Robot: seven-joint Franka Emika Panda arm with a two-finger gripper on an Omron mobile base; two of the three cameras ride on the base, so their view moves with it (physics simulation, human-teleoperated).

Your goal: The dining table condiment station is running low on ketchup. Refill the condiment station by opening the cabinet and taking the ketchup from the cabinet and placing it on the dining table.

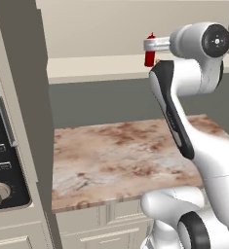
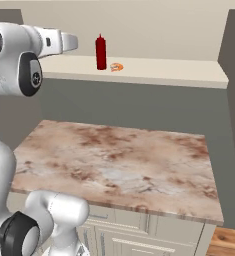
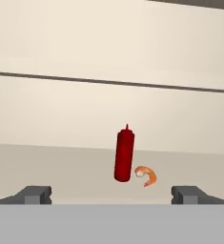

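The tool (image 3: pixel 111 194), jaws wide and empty, faced the ketchup (image 3: pixel 124 155) upright on the cabinet shelf (image 3: pixel 61 167), beside a shrimp (image 3: pixel 146 176); reaching forward seemed next.

Ketchup (image 2: pixel 101 52) upright on the cabinet (image 2: pixel 154 72) shelf, with a shrimp (image 2: pixel 117 67) just beside it on the right. Below and in front of the shelf, the counter (image 2: pixel 119 165). Gripper (image 3: pixel 111 194) spread wide in front of the ketchup, apart from it.
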